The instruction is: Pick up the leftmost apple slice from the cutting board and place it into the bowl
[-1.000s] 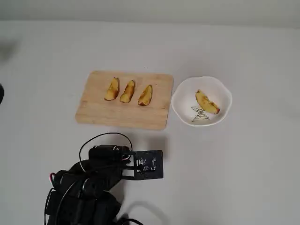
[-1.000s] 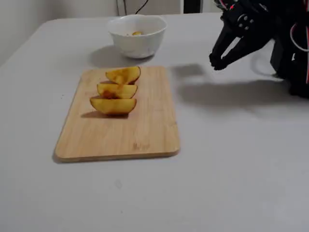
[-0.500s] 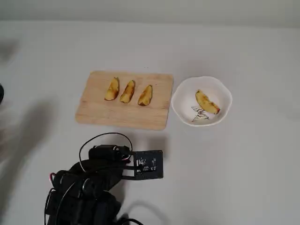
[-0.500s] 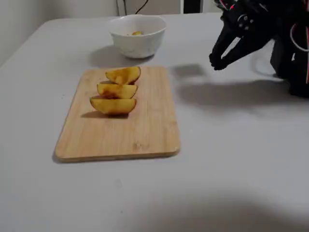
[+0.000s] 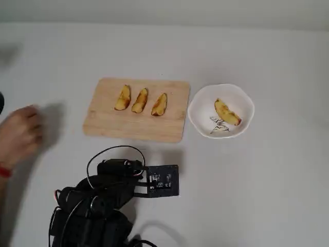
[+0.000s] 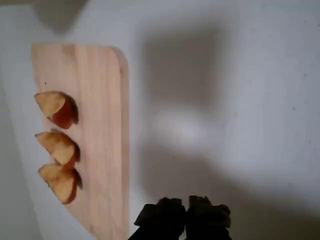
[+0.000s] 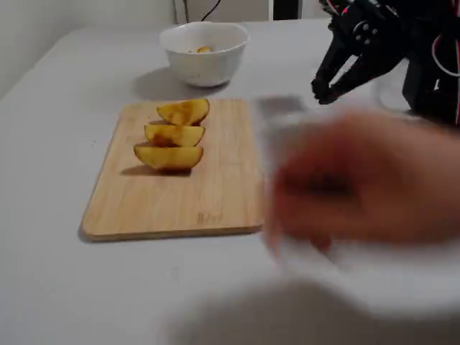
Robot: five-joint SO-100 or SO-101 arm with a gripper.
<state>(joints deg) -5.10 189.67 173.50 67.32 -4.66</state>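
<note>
The leftmost apple slice (image 5: 226, 112), a chunky wedge with a reddish skin edge, lies inside the white bowl (image 5: 199, 101) over the dark drawing; only a sliver of the slice (image 7: 204, 49) shows above the bowl's rim (image 7: 205, 29) in the fixed view. Three slimmer wedges remain on the cutting board (image 5: 110, 126), (image 7: 215, 194), (image 6: 102, 125). My gripper (image 7: 321, 92) hangs shut and holds nothing, above the table beside the board and apart from it. The wrist view shows its dark fingertips (image 6: 160, 217) pressed together at the bottom edge.
A person's hand (image 5: 18, 136) reaches in from the left edge of the overhead view, left of the board. It appears as a large blur (image 7: 359, 180) across the front right of the fixed view. My folded arm (image 5: 103, 206) sits at the table's near edge.
A person's hand has come into view, from the left in the overhead view and across the front in the fixed view. Arm, slices, board and bowl have not moved.
</note>
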